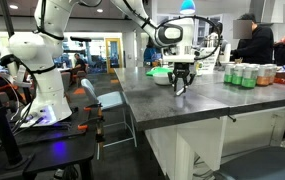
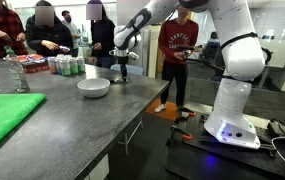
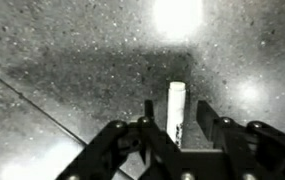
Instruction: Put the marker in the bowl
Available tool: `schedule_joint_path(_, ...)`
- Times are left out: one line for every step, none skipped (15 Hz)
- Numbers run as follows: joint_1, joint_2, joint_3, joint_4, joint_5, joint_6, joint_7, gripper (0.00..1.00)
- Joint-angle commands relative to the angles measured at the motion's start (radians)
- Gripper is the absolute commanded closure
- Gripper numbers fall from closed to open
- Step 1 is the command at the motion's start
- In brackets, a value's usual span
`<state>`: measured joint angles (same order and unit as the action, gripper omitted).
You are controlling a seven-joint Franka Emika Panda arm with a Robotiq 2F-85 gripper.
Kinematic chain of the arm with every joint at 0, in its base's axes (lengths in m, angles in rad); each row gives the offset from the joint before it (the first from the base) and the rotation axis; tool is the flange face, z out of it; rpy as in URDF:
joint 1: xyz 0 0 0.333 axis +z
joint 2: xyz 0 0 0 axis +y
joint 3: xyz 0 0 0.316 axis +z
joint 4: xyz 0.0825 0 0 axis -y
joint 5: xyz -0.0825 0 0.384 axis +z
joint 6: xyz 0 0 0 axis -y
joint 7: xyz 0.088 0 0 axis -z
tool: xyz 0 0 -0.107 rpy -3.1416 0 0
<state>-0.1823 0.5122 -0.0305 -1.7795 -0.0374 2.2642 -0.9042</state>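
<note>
The whitish marker [image 3: 177,108] lies on the dark speckled table, between my gripper's [image 3: 177,125] two fingers, with a gap showing on each side of it. The gripper is open and down at the table surface in both exterior views [image 1: 180,88] [image 2: 119,76]. The marker itself shows as a small white stick in the first exterior view. The round bowl, white outside [image 2: 93,87] and inside [image 1: 160,71], stands on the table just beside the gripper, apart from it.
A row of green cans [image 1: 247,75] [image 2: 67,66] stands at the table's far side, with people behind it. A green cloth [image 2: 2,115] lies on the table's near end. The table edge [image 2: 132,112] runs close to the bowl.
</note>
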Motion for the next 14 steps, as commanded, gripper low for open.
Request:
schedule_joint_path(-0.024, 0.03, 0.024, 0.046, -0.017, -0.052, -0.014, 0.71)
schedule_joint_path(-0.025, 0.034, 0.024, 0.048, -0.019, -0.052, -0.011, 0.76)
schedule_joint_path(-0.024, 0.037, 0.024, 0.049, -0.023, -0.048, -0.005, 0.82)
schedule_joint_path(-0.024, 0.035, 0.024, 0.046, -0.023, -0.043, -0.003, 0.91)
schedule_joint_path(-0.025, 0.028, 0.026, 0.043, -0.021, -0.036, -0.002, 0.99)
schedule_joint_path(-0.023, 0.023, 0.024, 0.037, -0.025, -0.03, 0.002, 1.0)
schedule_joint_path(-0.025, 0.016, 0.025, 0.036, -0.018, -0.035, 0.004, 0.95)
schedule_joint_path(-0.026, 0.01, 0.025, 0.036, -0.013, -0.038, 0.011, 0.95)
schedule_joint_path(-0.019, -0.004, 0.016, 0.031, -0.022, -0.052, 0.033, 0.95)
schedule_joint_path(-0.019, -0.018, 0.016, 0.029, -0.018, -0.071, 0.046, 0.95)
schedule_joint_path(-0.012, -0.042, 0.011, 0.02, -0.028, -0.093, 0.058, 0.95)
schedule_joint_path(-0.007, -0.063, 0.007, 0.016, -0.038, -0.119, 0.066, 0.95)
schedule_joint_path(0.004, -0.089, 0.001, 0.015, -0.055, -0.161, 0.09, 0.95)
schedule_joint_path(0.014, -0.115, 0.0, 0.013, -0.077, -0.199, 0.104, 0.95)
